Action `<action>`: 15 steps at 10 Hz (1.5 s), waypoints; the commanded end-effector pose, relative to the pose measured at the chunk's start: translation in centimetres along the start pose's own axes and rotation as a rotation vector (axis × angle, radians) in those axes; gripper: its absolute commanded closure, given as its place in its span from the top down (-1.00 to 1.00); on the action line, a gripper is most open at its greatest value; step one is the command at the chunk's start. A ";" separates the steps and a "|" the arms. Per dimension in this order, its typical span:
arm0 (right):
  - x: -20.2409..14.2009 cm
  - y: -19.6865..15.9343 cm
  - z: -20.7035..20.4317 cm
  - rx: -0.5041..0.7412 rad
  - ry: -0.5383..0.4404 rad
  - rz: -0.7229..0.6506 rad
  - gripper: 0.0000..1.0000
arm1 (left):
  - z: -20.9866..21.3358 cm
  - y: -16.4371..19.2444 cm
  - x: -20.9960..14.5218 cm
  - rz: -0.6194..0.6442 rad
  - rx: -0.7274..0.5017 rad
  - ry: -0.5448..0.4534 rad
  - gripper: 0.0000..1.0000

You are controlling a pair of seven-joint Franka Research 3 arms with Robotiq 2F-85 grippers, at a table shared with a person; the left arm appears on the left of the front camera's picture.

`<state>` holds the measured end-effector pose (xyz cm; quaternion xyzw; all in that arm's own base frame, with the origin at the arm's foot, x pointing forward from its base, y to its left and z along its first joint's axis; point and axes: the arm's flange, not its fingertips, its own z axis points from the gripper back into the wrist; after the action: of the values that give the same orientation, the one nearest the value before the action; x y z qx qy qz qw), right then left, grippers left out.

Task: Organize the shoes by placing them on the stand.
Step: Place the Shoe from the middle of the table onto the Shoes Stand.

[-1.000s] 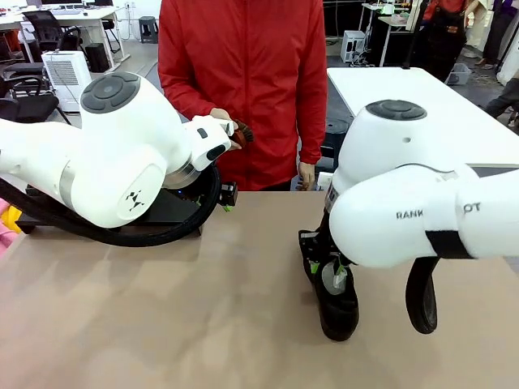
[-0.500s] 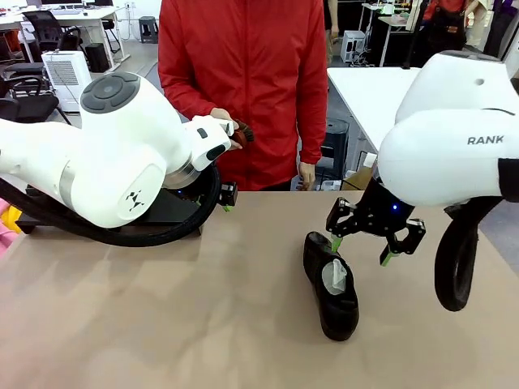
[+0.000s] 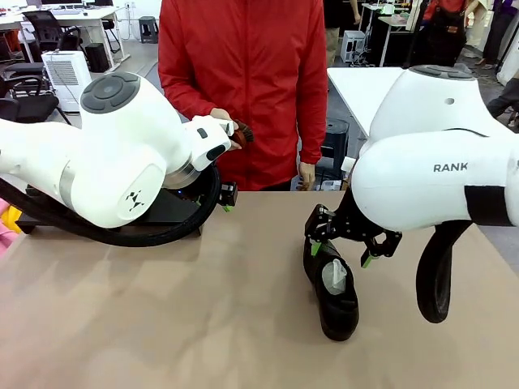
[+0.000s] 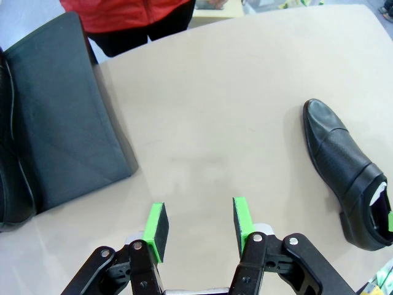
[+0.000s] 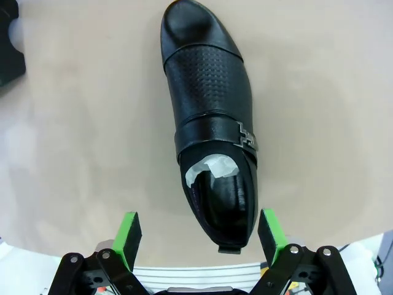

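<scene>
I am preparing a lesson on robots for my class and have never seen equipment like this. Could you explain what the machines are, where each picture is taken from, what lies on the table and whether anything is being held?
These are two white robot arms at a tan table, with a person in a red jacket standing at the far side. The front view looks across the table from the robot's side. The other two pictures come from cameras on the arms' wrists, looking down along the green-padded fingers.

One black shoe lies on the table, with pale paper stuffed inside. The right end effector hangs open just above its heel, gripping nothing. The left end effector stands partly open over bare table, also empty. Beside it is the low black stand, with another shoe at its far side. The person's hand holds a small dark brown object.
</scene>
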<state>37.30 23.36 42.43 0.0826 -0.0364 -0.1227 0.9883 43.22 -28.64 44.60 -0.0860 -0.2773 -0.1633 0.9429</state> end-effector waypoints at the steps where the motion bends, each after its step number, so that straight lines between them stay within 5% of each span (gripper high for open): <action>1: 0.3 -0.2 -0.1 0.005 -0.012 -0.004 1.00 | 0.0 -0.3 -0.2 0.011 0.020 -0.015 0.14; 4: 0.1 -0.1 0.0 0.000 0.000 -0.003 1.00 | 0.0 -0.3 -0.2 0.011 0.020 -0.015 0.14; 5: 1.0 -2.3 1.7 0.002 -0.011 -0.128 1.00 | 0.0 0.0 0.0 0.000 0.000 0.000 0.14; 7: 4.4 -8.0 3.8 -0.046 -0.046 -0.338 1.00 | -1.2 -7.2 -2.2 -0.067 -0.001 -0.025 0.14; 12: 9.5 -16.3 2.3 -0.093 0.026 -0.742 1.00 | 0.0 -16.8 -5.8 0.231 -0.095 0.083 0.14; 13: 8.4 -16.2 3.5 -0.056 -0.010 -0.595 1.00 | -0.4 -18.2 -5.7 0.242 -0.099 0.116 0.14; 15: 8.4 -16.2 3.5 -0.056 -0.010 -0.595 1.00 | -2.5 -20.3 -5.2 0.232 -0.094 0.199 0.14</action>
<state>41.48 5.26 42.95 0.0602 -0.0048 -0.4257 0.9029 31.94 -44.96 41.53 -0.1517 -0.1819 -0.0751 0.9686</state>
